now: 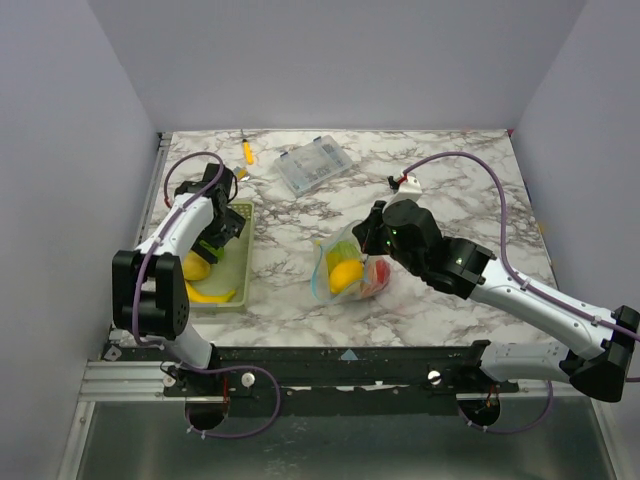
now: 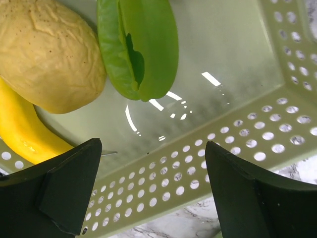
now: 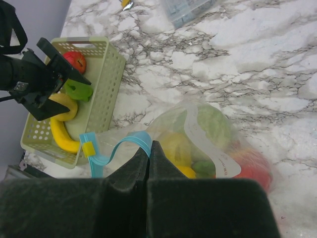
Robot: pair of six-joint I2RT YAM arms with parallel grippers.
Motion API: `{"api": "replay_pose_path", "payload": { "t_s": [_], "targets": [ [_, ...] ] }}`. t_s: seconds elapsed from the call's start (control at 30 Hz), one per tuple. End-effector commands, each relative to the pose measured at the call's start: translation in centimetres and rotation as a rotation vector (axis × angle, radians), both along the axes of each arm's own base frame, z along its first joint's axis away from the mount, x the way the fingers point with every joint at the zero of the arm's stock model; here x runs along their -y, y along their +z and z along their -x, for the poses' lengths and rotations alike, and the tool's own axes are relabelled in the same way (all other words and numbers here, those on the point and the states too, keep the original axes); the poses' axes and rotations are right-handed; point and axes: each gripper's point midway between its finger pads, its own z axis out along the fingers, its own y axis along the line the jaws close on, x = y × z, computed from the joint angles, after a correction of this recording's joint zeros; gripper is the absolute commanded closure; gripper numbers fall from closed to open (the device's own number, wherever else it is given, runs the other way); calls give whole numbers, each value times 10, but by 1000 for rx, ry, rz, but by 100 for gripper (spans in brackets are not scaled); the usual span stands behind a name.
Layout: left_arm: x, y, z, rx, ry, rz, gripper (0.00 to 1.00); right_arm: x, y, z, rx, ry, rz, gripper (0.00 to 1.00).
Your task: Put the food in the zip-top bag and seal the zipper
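The clear zip-top bag lies mid-table and holds yellow, green and red food. My right gripper is shut on the bag's light blue zipper and holds that edge up; a yellow slider sits on the strip's left end. My left gripper is open and empty over the green basket. Ahead of it lie a green piece, a tan-yellow round fruit and a banana. A red fruit also lies in the basket.
The basket stands at the left of the table, the left arm above it. A rigid clear compartment box and an orange-handled tool lie at the back.
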Motion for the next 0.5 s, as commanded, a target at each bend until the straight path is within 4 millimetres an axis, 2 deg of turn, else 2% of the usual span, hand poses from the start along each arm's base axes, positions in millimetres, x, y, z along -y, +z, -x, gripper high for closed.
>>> {"api": "replay_pose_path", "payload": {
  "t_s": [0.0, 0.2, 0.47],
  "targets": [
    [-4, -14, 10, -67, 105, -2, 14, 1, 18, -5, 38, -16, -35, 99],
    [-13, -29, 2, -85, 133, -10, 11, 1, 18, -5, 39, -14, -36, 99],
    [-23, -41, -8, -90, 137, 14, 15, 1, 20, -3, 42, -8, -45, 99]
  ]
}}
